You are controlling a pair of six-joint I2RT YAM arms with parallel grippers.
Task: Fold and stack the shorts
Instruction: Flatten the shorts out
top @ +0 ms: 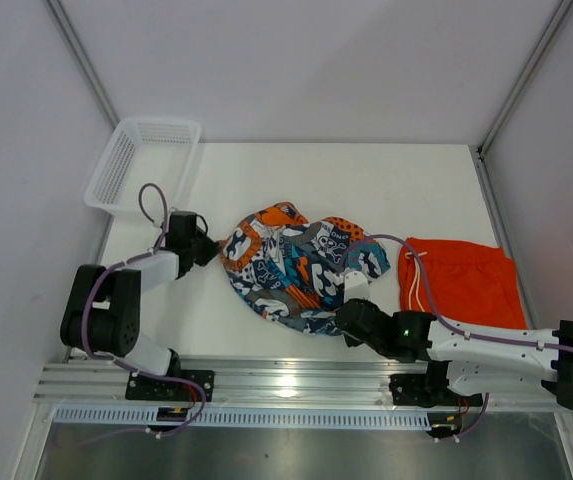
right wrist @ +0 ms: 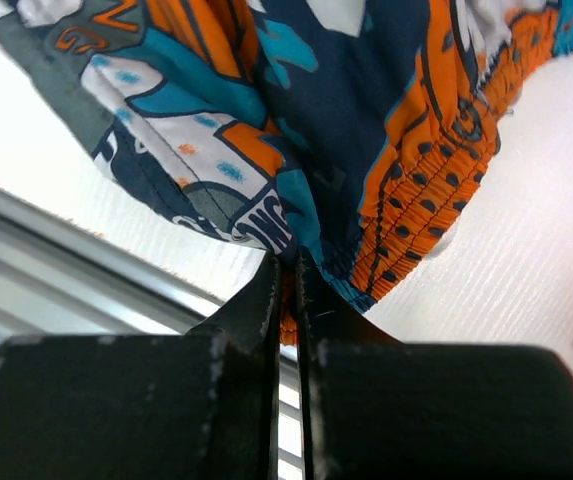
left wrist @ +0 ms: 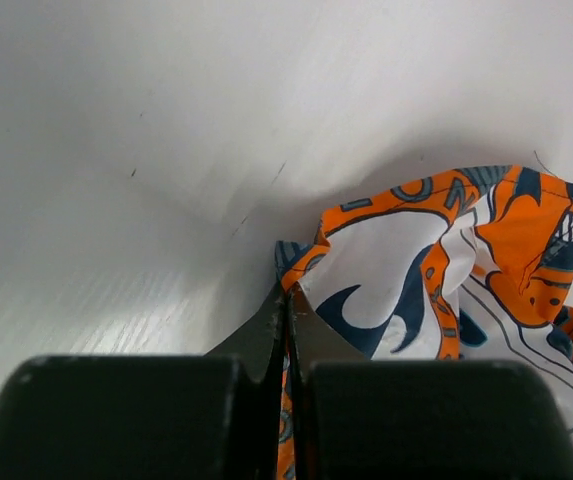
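left claw (left wrist: pixel 288 300) pinched on edge of printed shorts (left wrist: pixel 416 270), cloth bunched on white table (left wrist: pixel 116 200)

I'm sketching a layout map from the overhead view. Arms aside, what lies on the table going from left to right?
basket → printed shorts → orange shorts

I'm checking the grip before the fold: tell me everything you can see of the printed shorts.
The printed shorts are soft thin fabric in a busy navy, teal, orange and white cartoon print, with a gathered orange elastic band. They lie crumpled on the white table, just left of the orange shorts. The left tool pinches their left edge, the right tool their near edge.
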